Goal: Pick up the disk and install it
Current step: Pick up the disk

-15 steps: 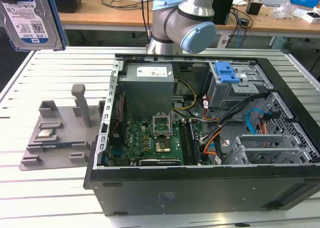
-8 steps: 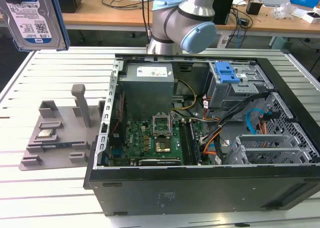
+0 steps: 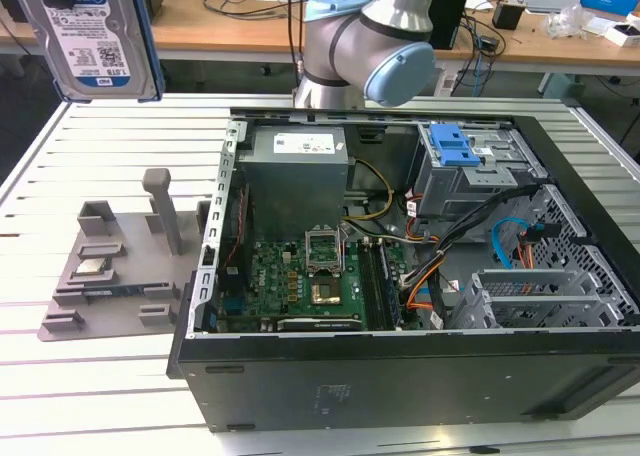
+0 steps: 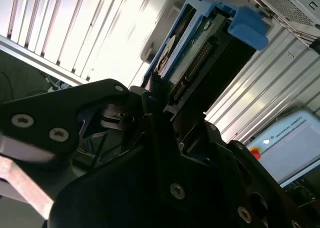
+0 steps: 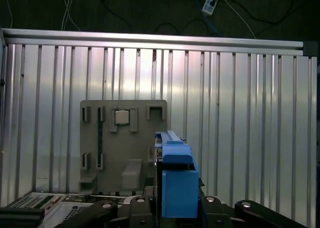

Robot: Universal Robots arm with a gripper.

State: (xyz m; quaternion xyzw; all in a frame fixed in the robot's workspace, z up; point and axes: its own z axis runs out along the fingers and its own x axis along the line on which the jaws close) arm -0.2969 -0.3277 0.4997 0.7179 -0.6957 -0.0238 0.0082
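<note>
We see the disk (image 3: 88, 36) up in the air, high over the worktop (image 3: 90, 406) and well off to the exterior view's left of the open computer case (image 3: 400, 381). The fingers (image 4: 155, 123) are clamped on 1 end of it, so the pick-up is done. The disk is not in the case yet. Inside the case sit a green board (image 3: 290, 276), a grey power box (image 3: 295, 171), wires and a metal cage (image 3: 470, 186) with a blue latch (image 3: 455, 144). A grey holder (image 3: 110, 276) beside the case keeps 1 small silver chip (image 3: 92, 267).
</note>
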